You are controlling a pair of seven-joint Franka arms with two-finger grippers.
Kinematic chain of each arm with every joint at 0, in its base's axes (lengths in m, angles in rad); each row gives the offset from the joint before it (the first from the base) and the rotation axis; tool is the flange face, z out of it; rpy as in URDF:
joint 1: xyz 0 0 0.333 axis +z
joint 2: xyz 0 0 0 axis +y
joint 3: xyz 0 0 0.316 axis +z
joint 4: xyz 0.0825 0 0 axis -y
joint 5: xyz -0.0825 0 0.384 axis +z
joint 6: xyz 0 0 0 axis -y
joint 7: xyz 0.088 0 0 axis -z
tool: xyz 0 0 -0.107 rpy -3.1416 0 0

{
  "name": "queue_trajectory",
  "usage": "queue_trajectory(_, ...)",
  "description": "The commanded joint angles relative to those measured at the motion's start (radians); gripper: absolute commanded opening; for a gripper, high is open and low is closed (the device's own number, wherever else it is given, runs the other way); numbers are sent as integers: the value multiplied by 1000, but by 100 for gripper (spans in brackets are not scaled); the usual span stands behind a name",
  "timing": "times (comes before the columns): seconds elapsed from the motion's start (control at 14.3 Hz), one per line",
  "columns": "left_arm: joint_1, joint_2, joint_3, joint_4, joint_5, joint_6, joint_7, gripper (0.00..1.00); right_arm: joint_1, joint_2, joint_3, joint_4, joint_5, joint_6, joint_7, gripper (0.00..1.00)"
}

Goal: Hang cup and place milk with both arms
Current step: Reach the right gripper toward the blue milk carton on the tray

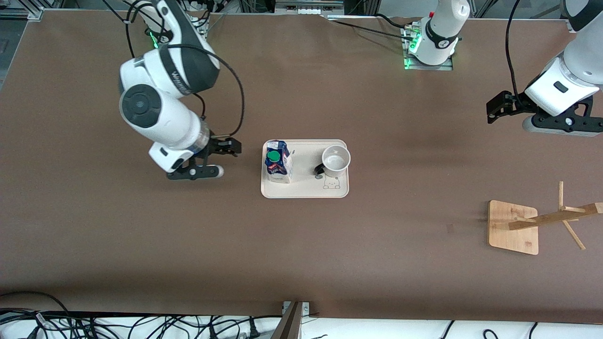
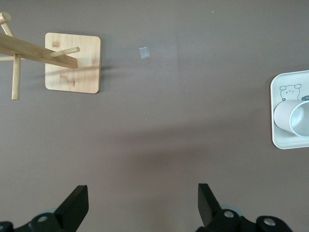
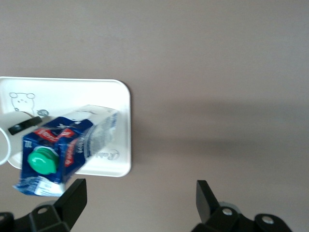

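Observation:
The milk [image 1: 278, 162], a blue and white carton with a green cap, stands on a cream tray [image 1: 306, 189] at the table's middle. The white cup [image 1: 336, 158] with its black handle stands upright on the same tray, toward the left arm's end. My right gripper [image 1: 228, 146] is open and empty above the table beside the tray's milk end. My left gripper [image 1: 499, 107] is open and empty, high over the table near the left arm's end. The right wrist view shows the milk [image 3: 60, 145] and tray [image 3: 87, 92]. The left wrist view shows the cup [image 2: 293, 119] and tray [image 2: 289, 142].
A wooden cup rack [image 1: 513, 228] with a square base and pegged post stands near the left arm's end, nearer the front camera than the tray. It also shows in the left wrist view [image 2: 73, 63]. A small pale patch [image 2: 144, 52] lies on the table.

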Motion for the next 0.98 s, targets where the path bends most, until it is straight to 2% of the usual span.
queue_trajectory(0.0, 1, 10, -1, 30, -14, -23, -5, 100, 53, 35, -12, 11, 0, 66, 119, 100)
queue_trajectory(0.42, 1, 10, -1, 28, -14, -23, -5, 100, 114, 52, -12, 16, 3, 110, 292, 100)
queue_trajectory(0.91, 1, 10, -1, 30, -14, -23, -5, 100, 168, 99, -12, 15, 13, 278, 481, 100)
